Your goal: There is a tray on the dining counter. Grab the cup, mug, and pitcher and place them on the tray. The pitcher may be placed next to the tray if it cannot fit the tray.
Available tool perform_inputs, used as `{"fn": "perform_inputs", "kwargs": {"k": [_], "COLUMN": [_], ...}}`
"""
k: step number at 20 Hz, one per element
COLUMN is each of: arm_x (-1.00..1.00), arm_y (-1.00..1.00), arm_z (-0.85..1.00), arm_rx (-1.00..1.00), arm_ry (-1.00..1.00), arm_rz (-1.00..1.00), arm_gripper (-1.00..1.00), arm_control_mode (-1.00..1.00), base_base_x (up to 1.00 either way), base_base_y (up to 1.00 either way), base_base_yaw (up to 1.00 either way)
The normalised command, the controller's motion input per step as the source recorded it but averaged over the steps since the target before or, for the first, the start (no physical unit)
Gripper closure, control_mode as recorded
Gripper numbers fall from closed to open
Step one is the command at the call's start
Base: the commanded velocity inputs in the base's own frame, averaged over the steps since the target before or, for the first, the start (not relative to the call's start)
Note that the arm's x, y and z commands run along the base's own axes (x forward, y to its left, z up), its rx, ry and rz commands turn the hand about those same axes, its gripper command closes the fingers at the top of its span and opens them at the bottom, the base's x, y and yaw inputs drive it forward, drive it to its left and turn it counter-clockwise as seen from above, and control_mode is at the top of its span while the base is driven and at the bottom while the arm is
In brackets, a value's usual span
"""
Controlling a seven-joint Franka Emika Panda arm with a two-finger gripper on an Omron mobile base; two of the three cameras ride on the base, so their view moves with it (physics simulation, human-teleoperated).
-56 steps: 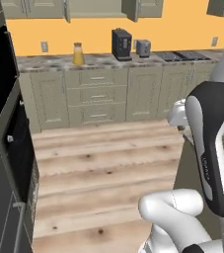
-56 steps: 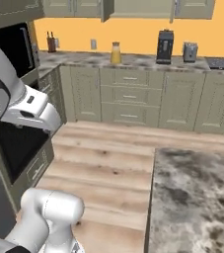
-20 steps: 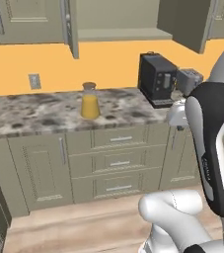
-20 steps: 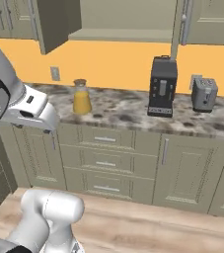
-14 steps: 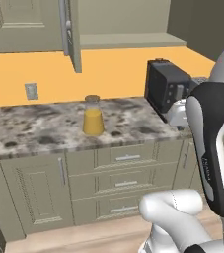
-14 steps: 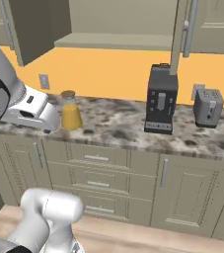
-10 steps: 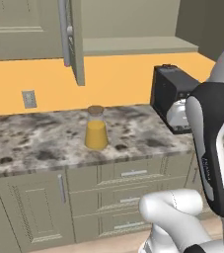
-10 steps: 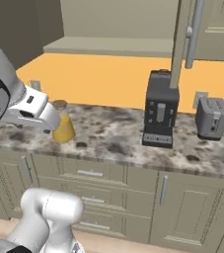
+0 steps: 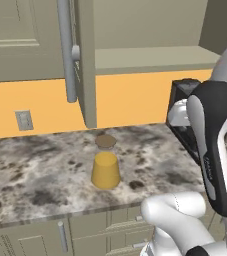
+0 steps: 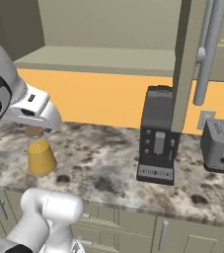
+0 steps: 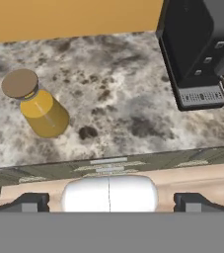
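The mottled grey-brown stone countertop point(image 11: 133, 94) fills the hand view's upper half. The black coffee machine point(image 11: 202, 49) at upper right could be clipped during a reach. The clear conical pitcher point(image 11: 37, 106) of orange liquid, at upper left, might tip. The gripper point(image 11: 111, 201), bottom centre, gapes fully, holding nothing.

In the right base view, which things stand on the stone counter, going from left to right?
pitcher → coffee machine → toaster
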Motion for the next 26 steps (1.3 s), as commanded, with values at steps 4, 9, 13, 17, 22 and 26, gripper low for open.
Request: {"fn": "perform_inputs", "kwargs": {"k": [4, 9, 13, 17, 22, 26], "arm_x": [0.0, 0.11, 0.25, 0.17, 0.0, 0.02], "arm_y": [0.0, 0.09, 0.28, 0.46, 0.44, 0.31], "arm_z": [0.0, -0.31, -0.58, -0.5, -0.25, -0.41], "arm_rx": [0.0, 0.0, 0.0, 0.0, 0.0, 0.0], "arm_ry": [0.0, 0.08, 0.11, 0.08, 0.04, 0.0], "arm_rz": [0.0, 0.08, 0.23, 0.19, 0.15, 0.11], "arm_gripper": [-1.0, -1.0, -1.0, -1.0, -1.0, -1.0], "arm_control_mode": [1.0, -1.0, -1.0, -1.0, -1.0, -1.0], "base_base_x": [0.21, 0.03, 0.0, 0.0, 0.0, 0.0], "base_base_y": [0.0, 0.0, 0.0, 0.0, 0.0, 0.0], "base_base_yaw": [0.0, 0.0, 0.0, 0.0, 0.0, 0.0]}}
